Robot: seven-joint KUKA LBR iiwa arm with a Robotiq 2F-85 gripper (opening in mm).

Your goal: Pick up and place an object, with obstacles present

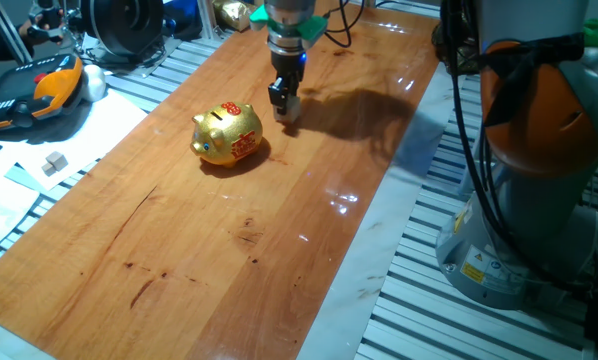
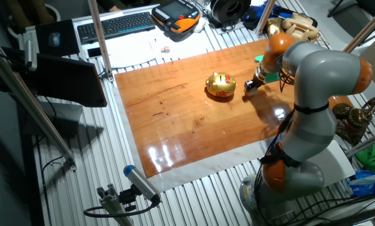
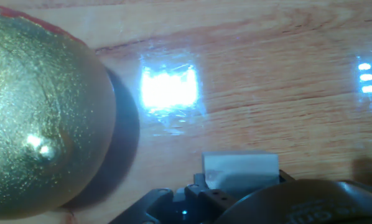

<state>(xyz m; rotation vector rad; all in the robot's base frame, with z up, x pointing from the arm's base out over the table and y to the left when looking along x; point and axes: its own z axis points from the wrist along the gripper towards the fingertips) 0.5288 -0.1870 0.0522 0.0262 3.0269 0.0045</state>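
The pale beige wooden cube [image 1: 290,108] sits at my fingertips, right of the gold piggy bank [image 1: 227,134], at or just above the tabletop. My gripper [image 1: 284,100] points straight down with its jaws closed on the cube. In the hand view the cube [image 3: 240,170] fills the bottom centre against the dark hand parts, and the piggy bank [image 3: 43,112] bulks large at the left, close by. In the other fixed view the gripper [image 2: 251,86] is just right of the piggy bank [image 2: 220,85]; the cube can be seen at the fingertips there.
A smaller whitish cube [image 1: 53,162] lies on white paper off the left edge of the wooden table [image 1: 229,260]. An orange-and-black pendant [image 1: 39,88] and cables lie at the far left. The robot base [image 1: 524,180] stands at the right.
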